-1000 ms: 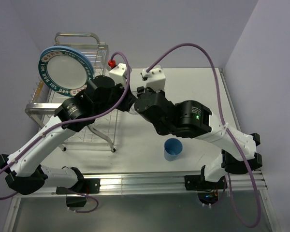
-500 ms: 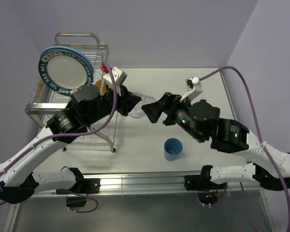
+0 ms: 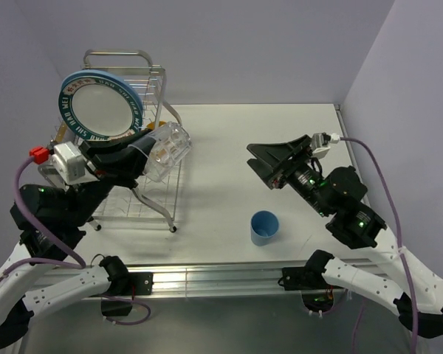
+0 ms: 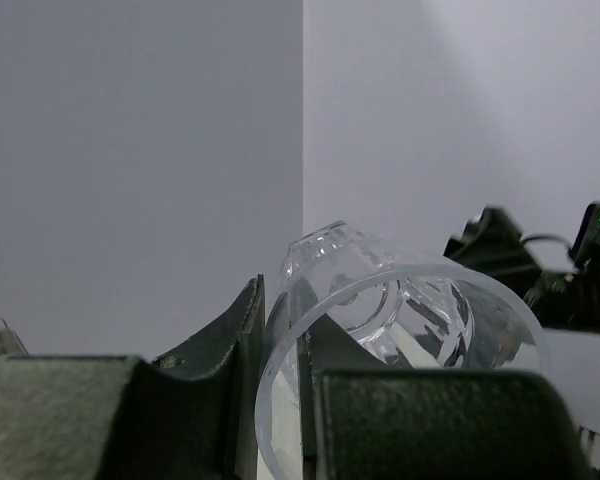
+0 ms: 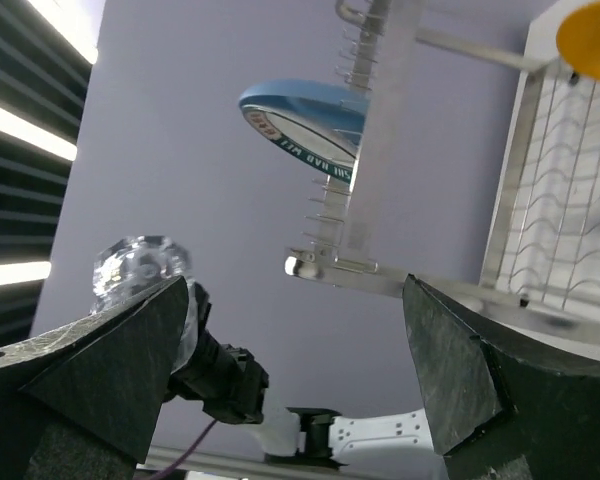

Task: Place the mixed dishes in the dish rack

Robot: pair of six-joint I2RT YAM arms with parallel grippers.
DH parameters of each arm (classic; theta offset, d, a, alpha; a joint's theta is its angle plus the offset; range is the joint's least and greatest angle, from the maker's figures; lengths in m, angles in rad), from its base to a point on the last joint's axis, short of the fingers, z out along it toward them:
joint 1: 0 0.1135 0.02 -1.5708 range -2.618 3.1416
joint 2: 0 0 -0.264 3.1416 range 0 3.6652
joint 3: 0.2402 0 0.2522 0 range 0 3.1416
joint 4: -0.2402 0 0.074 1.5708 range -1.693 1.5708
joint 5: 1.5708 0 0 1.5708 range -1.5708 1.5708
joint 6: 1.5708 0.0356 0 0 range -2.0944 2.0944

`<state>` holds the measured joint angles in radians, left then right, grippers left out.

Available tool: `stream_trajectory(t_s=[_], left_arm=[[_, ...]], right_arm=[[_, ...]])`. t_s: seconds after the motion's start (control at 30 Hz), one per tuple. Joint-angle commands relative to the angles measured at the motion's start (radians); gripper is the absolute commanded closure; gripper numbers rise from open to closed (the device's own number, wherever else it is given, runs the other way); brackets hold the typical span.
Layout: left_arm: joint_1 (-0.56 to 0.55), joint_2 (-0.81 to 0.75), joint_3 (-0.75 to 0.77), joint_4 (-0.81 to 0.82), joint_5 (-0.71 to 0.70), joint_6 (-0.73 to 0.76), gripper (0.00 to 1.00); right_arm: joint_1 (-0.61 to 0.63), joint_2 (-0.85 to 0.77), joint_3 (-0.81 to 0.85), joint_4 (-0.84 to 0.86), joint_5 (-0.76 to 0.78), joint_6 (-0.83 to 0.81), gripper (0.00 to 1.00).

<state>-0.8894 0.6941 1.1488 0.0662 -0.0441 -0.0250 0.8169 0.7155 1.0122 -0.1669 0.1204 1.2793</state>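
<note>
Glass (image 3: 170, 147) lies sideways in left gripper (image 3: 146, 158) over rack (image 3: 125, 63) edge, probably for seating there. Cup (image 3: 264, 227) stands on table (image 3: 221, 125).
Left wrist: jaws clenched across glass rim.
Right wrist: right gripper (image 5: 290, 300) spread wide, empty, out of the way.
</note>
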Motion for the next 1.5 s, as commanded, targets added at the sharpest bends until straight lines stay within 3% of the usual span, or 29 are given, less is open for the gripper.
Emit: stream_trajectory(t_s=[0.0,0.13,0.67,0.77,0.83,1.1,1.47], left_arm=[[0.000,0.010,-0.040,0.145,0.036,0.083,1.00],[0.000,0.012,-0.052,0.147,0.090,0.114,1.00],[0.000,-0.036,-0.121,0.248,0.138,0.112,1.00],[0.000,-0.021,-0.115,0.262,0.141,0.106,1.00],[0.001,-0.008,-0.113,0.271,0.139,0.102,1.00],[0.000,0.007,-0.124,0.303,0.124,0.092,1.00],[0.001,0.010,-0.143,0.316,0.118,0.089,1.00]], right_arm=[[-0.047,0.024,-0.090,0.193,-0.114,0.204,0.05],[-0.065,0.053,-0.121,0.271,-0.208,0.241,0.05],[-0.045,0.148,-0.107,0.565,-0.297,0.290,0.09],[0.011,0.183,-0.071,0.566,-0.266,0.270,0.07],[0.042,0.218,-0.028,0.563,-0.251,0.240,0.00],[0.171,0.315,0.098,0.570,-0.197,0.169,0.00],[0.220,0.394,0.160,0.593,-0.162,0.143,0.00]])
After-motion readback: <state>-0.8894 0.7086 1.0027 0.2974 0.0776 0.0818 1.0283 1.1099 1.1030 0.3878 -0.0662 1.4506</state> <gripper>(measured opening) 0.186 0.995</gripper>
